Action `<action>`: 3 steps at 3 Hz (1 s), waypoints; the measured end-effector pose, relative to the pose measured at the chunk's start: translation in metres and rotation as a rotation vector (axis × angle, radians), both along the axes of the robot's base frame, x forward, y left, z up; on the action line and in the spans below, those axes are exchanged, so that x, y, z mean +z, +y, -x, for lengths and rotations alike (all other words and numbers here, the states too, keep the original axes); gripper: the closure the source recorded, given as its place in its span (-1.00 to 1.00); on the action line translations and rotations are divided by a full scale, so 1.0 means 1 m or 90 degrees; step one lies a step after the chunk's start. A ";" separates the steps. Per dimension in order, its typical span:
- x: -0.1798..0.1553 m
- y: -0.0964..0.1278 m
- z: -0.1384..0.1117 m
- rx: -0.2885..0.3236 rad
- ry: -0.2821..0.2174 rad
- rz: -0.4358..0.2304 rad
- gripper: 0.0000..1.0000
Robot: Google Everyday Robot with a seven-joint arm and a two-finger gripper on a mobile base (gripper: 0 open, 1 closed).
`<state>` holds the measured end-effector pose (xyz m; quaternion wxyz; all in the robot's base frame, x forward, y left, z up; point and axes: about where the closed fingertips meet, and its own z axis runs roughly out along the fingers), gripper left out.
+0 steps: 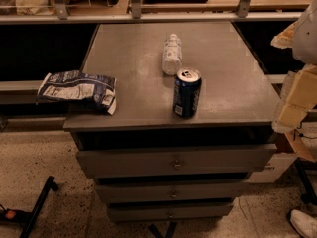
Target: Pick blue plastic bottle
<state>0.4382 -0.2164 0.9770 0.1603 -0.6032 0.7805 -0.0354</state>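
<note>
right now the gripper (296,100) sits at the right edge of view, off the right side of the surface (124,48), and i cannot tell whether it is spread or closed. the bottle (172,54) lies on its side toward the back of the surface, well to the left of the gripper. its long axis runs almost straight away from me, white cap at the far end. the can (186,92) stands upright just in front of the bottle's near end and slightly right, roughly between gripper and bottle. i judge the reach must go leftward, passing over or behind the can, and close across the bottle's width. the snack bag (79,89) at the front left is well apart.
</note>
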 end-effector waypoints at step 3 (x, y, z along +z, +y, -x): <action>0.025 0.023 -0.027 -0.014 -0.045 -0.020 -1.00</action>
